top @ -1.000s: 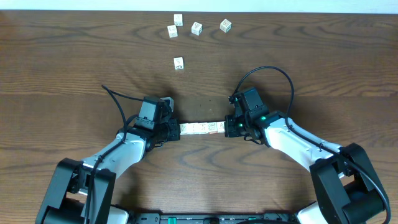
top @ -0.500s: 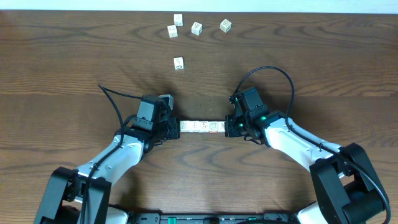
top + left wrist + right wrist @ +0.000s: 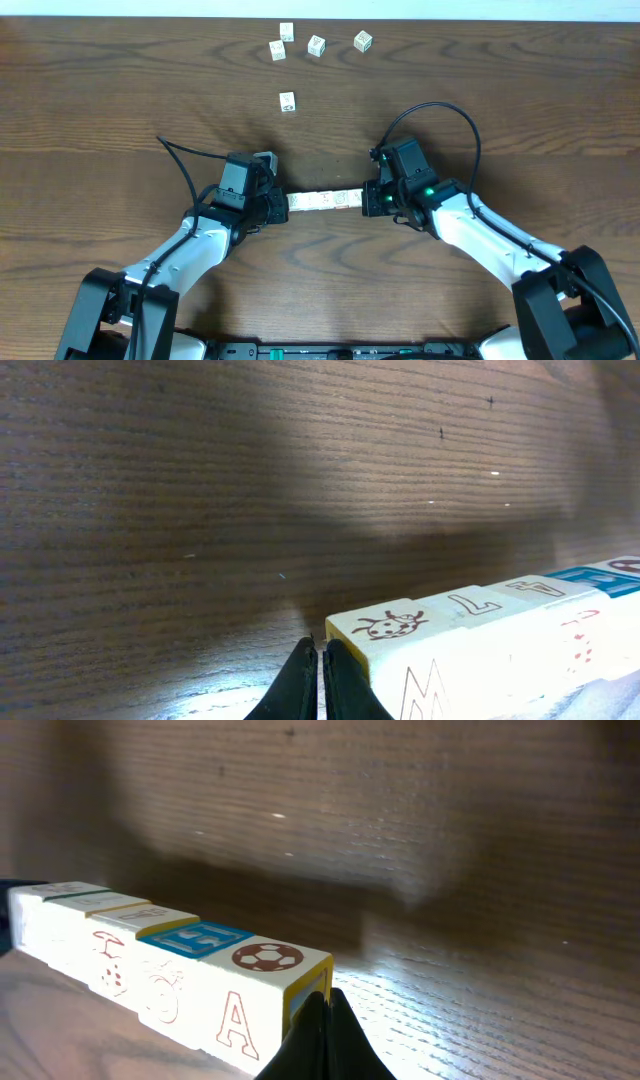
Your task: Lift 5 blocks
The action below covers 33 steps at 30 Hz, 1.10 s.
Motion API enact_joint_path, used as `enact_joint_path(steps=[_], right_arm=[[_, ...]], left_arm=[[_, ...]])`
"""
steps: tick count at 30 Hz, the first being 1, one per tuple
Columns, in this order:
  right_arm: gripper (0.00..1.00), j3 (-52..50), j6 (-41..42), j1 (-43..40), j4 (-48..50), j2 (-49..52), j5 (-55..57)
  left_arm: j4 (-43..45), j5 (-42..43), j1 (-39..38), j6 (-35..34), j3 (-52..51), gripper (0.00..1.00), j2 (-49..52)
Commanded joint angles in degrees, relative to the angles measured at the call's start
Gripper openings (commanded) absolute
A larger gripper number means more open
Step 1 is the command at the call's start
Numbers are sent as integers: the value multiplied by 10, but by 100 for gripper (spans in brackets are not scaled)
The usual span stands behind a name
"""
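Since a second ago, your row of blocks (image 3: 325, 200) has crept toward 12 o'clock. It sits mid-worktop (image 3: 120, 110), squeezed endwise between left gripper (image 3: 286, 203) at 9 and right gripper (image 3: 364, 200) at 3, both jaws pressed together.

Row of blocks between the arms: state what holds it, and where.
The row of blocks is squeezed end to end between two shut claws: the left claw presses its left end face, the right claw its right end.
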Motion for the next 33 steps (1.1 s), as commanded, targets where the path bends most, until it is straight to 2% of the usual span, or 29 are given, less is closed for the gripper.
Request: enact_joint_path(steps=[1, 33], right_arm=[[1, 14, 2, 22, 21, -11, -162], [1, 24, 2, 22, 20, -13, -158]], left_arm=[[14, 123, -24, -6, 12, 7, -11], [14, 135, -24, -17, 27, 7, -49]])
